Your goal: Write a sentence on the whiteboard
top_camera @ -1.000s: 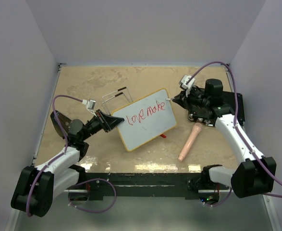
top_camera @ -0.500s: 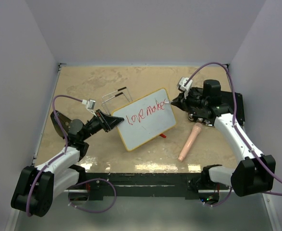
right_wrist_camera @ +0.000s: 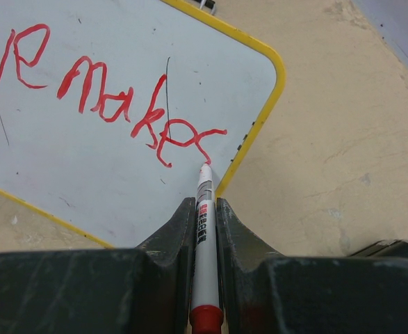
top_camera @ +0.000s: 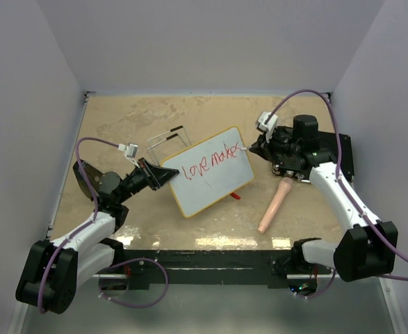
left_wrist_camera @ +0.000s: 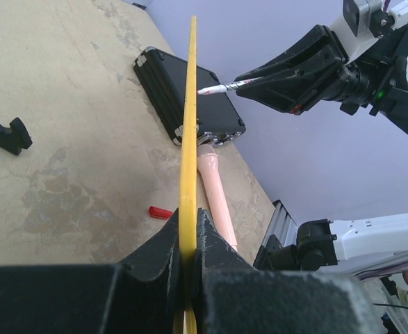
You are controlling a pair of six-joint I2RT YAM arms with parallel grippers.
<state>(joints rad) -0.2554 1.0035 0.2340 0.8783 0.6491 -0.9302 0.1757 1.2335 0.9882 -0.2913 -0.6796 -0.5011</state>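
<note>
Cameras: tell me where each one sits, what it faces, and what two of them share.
Top external: above and behind the arms, looking down at the table; both arms show, the whiteboard between them.
Left wrist: looks along the whiteboard's yellow edge; the left end effector clamps it.
Right wrist: looks down the marker at the red writing; the right end effector grips the marker.
Shared: both wrist views show the marker tip at the whiteboard.

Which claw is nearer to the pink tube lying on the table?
Right. The right claw, holding a marker at the whiteboard's right corner, sits just beyond the pink tube; the left claw clamps the whiteboard's opposite edge, farther off.
</note>
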